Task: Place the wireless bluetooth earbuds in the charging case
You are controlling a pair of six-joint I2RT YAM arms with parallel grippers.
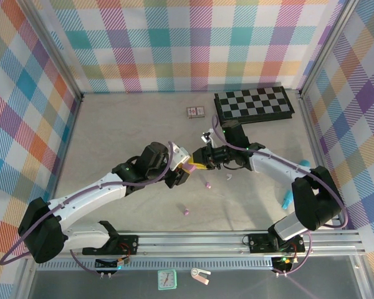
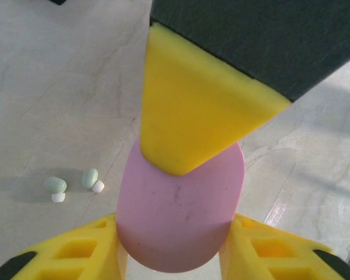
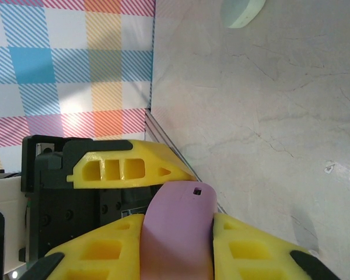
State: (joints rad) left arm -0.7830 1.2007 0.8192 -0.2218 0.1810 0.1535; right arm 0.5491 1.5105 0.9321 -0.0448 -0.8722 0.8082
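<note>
A closed pink pebble-shaped charging case is held above the table between both grippers. My left gripper is opening around its rounded end, and the case bulges between the yellow fingers. My right gripper is shut on the other end of the case, which shows a small square hole. In the top view the left gripper and right gripper meet tip to tip. Two purple earbuds lie on the table below them. Two pale green earbuds with white tips lie together.
A folded chessboard and a small patterned box lie at the back. A teal stick rests near the right arm's base. A pale green case lies on the table. Plaid walls enclose the marble tabletop.
</note>
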